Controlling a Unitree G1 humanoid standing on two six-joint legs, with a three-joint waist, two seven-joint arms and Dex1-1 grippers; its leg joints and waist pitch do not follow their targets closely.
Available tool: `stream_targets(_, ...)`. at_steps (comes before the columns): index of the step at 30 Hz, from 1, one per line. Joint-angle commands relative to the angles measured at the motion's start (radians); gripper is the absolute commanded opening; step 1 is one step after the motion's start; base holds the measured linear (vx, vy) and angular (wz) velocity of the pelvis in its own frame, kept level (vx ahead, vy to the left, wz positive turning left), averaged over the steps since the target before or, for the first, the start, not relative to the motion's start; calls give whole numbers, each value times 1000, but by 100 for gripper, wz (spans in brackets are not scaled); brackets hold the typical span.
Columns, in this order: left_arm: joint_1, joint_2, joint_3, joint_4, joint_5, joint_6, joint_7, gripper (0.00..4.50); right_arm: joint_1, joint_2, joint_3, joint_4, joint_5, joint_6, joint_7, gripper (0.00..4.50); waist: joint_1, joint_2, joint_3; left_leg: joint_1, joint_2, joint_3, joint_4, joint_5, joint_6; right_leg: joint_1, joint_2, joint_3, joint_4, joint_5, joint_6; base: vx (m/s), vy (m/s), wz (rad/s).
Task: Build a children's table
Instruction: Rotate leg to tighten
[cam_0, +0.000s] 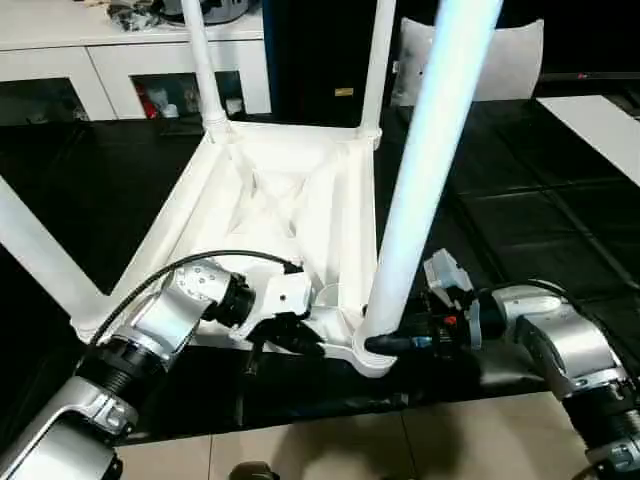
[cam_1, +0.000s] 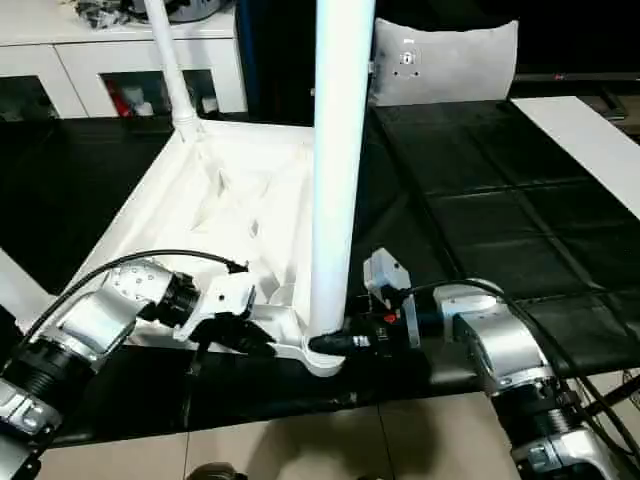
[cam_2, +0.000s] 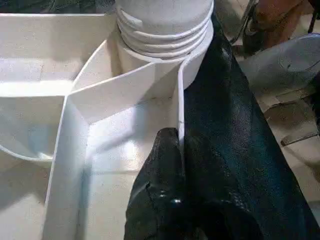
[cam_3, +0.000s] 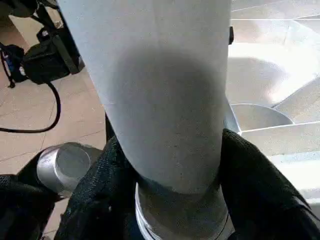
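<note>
White leg (cam_0: 430, 150) apparently clasped by right gripper (cam_0: 385, 343) at socket.

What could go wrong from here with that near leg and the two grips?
1. In the left wrist view the threads of the long white tapered tube leg show above the round corner socket, so it may not be fully seated and could wobble or cross-thread.
2. The left gripper pinches only a thin rib of the white plastic ribbed tabletop; it could slip.
3. The right gripper holds the leg at its base, so the tall leg could tilt.
</note>
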Motion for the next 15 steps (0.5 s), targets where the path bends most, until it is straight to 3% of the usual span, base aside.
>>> stream_targets(1,-16,-7,-6,0,5,-1,-8,0,0,7,2,-18,26,24,11,208,-8,-8,-80,-10,36,4,-72,-82,66,71,-55,66,-70,-323,-125,0,0,0)
stream_targets(5,-7,-35,50,-5,-15,84,87,0,24,55,-6,-59,14,56,-99,204,-10,-10,-77,-7,37,4,-74,-94,53,69,-55,66,-76,-357,-111,0,0,0)
stream_targets(8,0,-60,82,-26,-19,148,166,0,23,120,-11,-52,-40,75,-259,202,-19,-10,-73,-7,30,3,-78,-118,29,68,-55,60,-87,-432,-78,0,0,0)
stream_targets(9,3,-96,116,-44,-15,214,264,0,9,196,-29,-30,-72,100,-408,201,-29,-11,-71,-11,28,3,-79,-127,18,70,-54,57,-90,-454,-65,0,0,0)
stream_targets(10,2,-105,123,-47,-13,228,287,0,4,212,-34,-24,-78,107,-440,201,-41,-13,-69,-15,23,-1,-80,-142,5,73,-54,49,-97,-494,-44,0,0,0)
stream_targets(12,1,-139,144,-60,-6,271,359,0,-13,270,-51,0,-101,125,-553,199,-55,-15,-71,-18,19,-1,-78,-147,-2,76,-53,45,-99,-514,-20,0,0,0)
stream_targets(13,-4,-166,158,-62,0,295,408,0,-25,305,-61,20,-120,137,-628,198,-75,-22,-70,-17,15,-2,-76,-157,3,72,-51,41,-109,-532,-8,0,0,0)
stream_targets(15,-11,-211,176,-58,7,330,483,0,-45,353,-78,55,-138,141,-725,198,-86,-15,-70,-15,14,-1,-74,-148,13,69,-51,41,-111,-520,-12,0,0,0)
